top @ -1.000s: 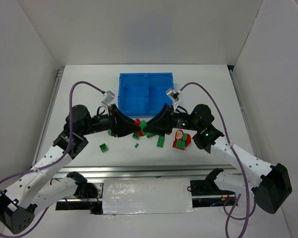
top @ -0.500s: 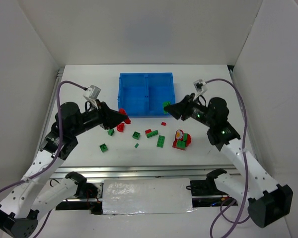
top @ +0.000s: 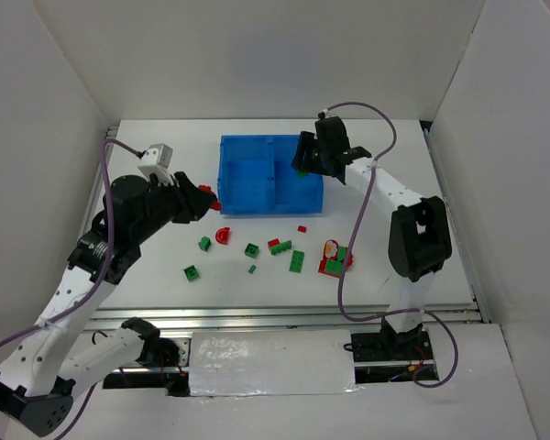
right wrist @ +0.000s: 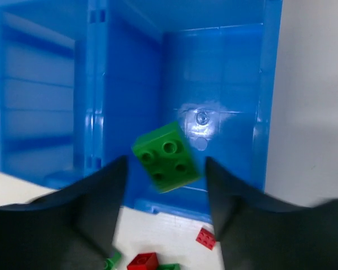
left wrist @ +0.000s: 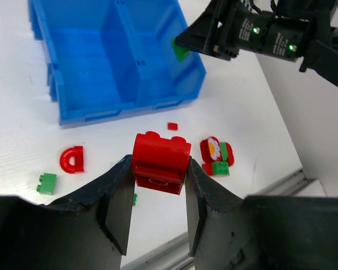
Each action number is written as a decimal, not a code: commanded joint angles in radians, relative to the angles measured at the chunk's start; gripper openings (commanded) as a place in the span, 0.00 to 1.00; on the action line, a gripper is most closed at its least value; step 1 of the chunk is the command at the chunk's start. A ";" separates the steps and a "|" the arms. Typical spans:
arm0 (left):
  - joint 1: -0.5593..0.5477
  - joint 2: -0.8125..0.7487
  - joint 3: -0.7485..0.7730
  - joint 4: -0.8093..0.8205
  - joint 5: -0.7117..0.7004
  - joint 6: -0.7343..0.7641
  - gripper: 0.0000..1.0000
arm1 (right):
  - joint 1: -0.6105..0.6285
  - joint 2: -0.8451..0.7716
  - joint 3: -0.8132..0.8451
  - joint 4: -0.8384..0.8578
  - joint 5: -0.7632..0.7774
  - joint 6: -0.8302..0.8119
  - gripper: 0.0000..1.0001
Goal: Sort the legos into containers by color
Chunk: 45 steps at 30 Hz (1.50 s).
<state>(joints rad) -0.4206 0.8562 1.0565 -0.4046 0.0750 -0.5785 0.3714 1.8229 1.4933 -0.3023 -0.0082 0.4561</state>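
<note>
Both tray [top: 257,197] compartments look empty to me.
Right gripper [right wrist: 164,169], now over its compartment, spread apart, green brick [right wrist: 167,156] loose between fingers; left gripper [left wrist: 158,185] clamps a red brick [left wrist: 160,162].

Overhead view looks down from 6 o'clock. Both wrist views look closely along their fingers; all share the blue tray [top: 270,174] [left wrist: 112,56] [right wrist: 158,84].

Red [left wrist: 160,162], green bricks [right wrist: 167,156]; blue tray [top: 243,197]
</note>
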 commanded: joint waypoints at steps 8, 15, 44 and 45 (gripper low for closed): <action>0.013 0.280 0.135 0.130 -0.156 -0.001 0.00 | 0.023 0.020 0.315 -0.216 0.036 -0.065 0.97; 0.017 0.547 0.201 0.315 -0.184 0.089 0.00 | 0.050 -0.486 -0.176 -0.091 0.022 -0.005 0.99; -0.050 0.450 0.274 0.101 -0.374 -0.021 1.00 | 0.492 -0.520 -0.628 -0.164 0.462 0.346 0.78; -0.067 0.352 0.216 0.039 -0.417 -0.033 1.00 | 0.497 -0.476 -0.592 -0.170 0.470 0.349 0.78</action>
<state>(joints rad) -0.4347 1.3865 1.3457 -0.2428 -0.2237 -0.5484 0.8577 1.2373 0.8276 -0.4854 0.3298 0.7483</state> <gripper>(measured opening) 0.994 0.784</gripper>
